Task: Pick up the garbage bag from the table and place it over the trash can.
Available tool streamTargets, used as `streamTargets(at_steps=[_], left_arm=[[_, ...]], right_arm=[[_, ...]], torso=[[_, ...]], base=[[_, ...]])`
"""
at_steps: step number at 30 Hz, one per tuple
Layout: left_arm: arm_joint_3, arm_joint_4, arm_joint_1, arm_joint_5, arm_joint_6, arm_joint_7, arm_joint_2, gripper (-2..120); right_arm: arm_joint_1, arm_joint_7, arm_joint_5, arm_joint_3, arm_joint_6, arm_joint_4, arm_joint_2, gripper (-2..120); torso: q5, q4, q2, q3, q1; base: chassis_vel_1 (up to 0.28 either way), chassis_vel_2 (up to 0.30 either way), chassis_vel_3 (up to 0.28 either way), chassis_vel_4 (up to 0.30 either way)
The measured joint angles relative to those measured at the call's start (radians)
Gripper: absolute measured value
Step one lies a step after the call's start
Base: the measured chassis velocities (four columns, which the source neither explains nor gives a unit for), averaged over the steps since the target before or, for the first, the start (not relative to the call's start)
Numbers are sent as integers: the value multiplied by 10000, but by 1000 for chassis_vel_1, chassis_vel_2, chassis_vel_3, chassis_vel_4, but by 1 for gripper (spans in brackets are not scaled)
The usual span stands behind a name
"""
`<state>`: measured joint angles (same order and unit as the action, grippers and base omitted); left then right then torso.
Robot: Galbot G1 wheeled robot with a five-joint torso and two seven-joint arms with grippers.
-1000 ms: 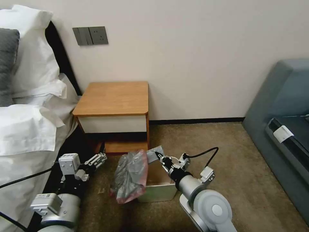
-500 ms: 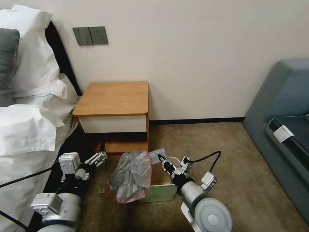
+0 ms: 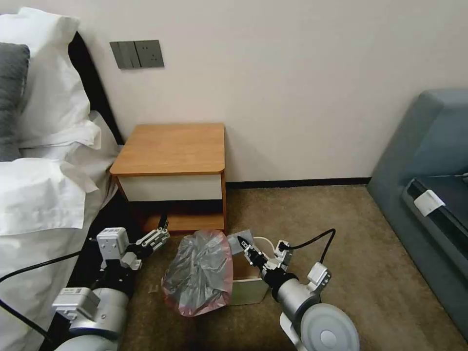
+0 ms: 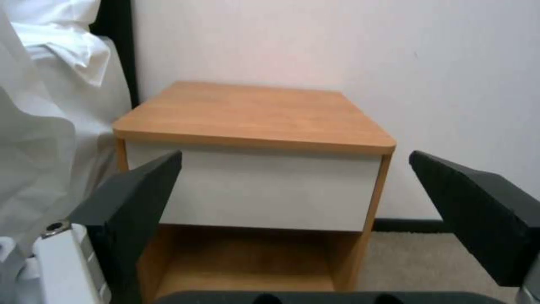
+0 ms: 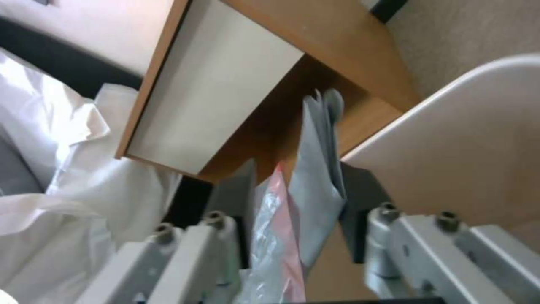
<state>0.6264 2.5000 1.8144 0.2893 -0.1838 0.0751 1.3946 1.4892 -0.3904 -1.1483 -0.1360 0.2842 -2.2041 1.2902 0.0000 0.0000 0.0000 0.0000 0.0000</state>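
Right end effector (image 3: 242, 241) releases garbage bag (image 3: 200, 273) over trash can (image 3: 249, 291)

A thin, crinkly plastic bag (image 3: 200, 273), translucent grey with a pinkish rim and a light sheen, drapes over a smooth beige plastic bin (image 3: 251, 287). The table (image 3: 170, 148) has a smooth orange-brown wood-grain top with a satin finish and a matt white front panel. The right gripper (image 3: 243, 243) is pale metal with visible bolts in the right wrist view; the left gripper (image 4: 303, 211) carries matt black, faintly textured pads (image 4: 141, 198). The carpet (image 3: 341, 234) is rough and brown; the bedding (image 3: 39, 195) is creased white cloth.
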Motion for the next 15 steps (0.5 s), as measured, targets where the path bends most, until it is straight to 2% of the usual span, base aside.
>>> streamTargets(at_steps=[1, 3, 5, 6, 7, 9, 10, 12, 14, 15], left_arm=[[-1, 0, 0, 2, -2, 0, -1, 100], [-1, 0, 0, 2, -2, 0, -1, 100], [-129, 0, -121, -65, -94, -71, 21, 100], [-149, 0, -120, -106, -128, -75, 34, 100], [-149, 0, -120, -106, -128, -75, 34, 100], [-231, 0, -42, -246, -300, -154, 63, 100], [-231, 0, -42, -246, -300, -154, 63, 100], [-320, 0, 13, -635, -298, -185, 23, 100], [-320, 0, 13, -635, -298, -185, 23, 100], [-360, -22, 22, -881, -242, -188, -3, 100]], right_arm=[[25, -68, 80, 0, 0, -93, -98, 41], [25, -68, 80, 0, 0, -93, -98, 41], [227, -196, 335, -116, 1, -602, -541, 56], [288, -217, 345, -156, 5, -717, -622, 58], [288, -217, 345, -156, 5, -717, -622, 58], [440, -256, 354, -240, 18, -998, -693, 71], [440, -256, 354, -240, 18, -998, -693, 71], [498, -353, 355, -290, 20, -1165, -612, 83], [498, -353, 355, -290, 20, -1165, -612, 83], [514, -374, 346, -397, 27, -1222, -583, 89]], torso=[[0, 0, 0, 0, 0], [0, 0, 0, 0, 0], [0, -1, 0, 0, 0], [0, 0, 0, 0, 0], [0, 0, 0, 0, 0], [0, -1, 0, 0, 1], [0, -1, 0, 0, 1], [1, 0, 0, 0, 1], [1, 0, 0, 0, 1], [0, -1, 0, 0, 1]], base=[[0, 0, 0, 0], [0, 0, 0, 0], [0, 0, 0, 0], [0, 0, 0, 0], [0, 0, 0, 0], [0, 0, 0, 0], [0, 0, 0, 0], [0, 0, 0, 0], [0, 0, 0, 0], [0, 0, 0, 0]])
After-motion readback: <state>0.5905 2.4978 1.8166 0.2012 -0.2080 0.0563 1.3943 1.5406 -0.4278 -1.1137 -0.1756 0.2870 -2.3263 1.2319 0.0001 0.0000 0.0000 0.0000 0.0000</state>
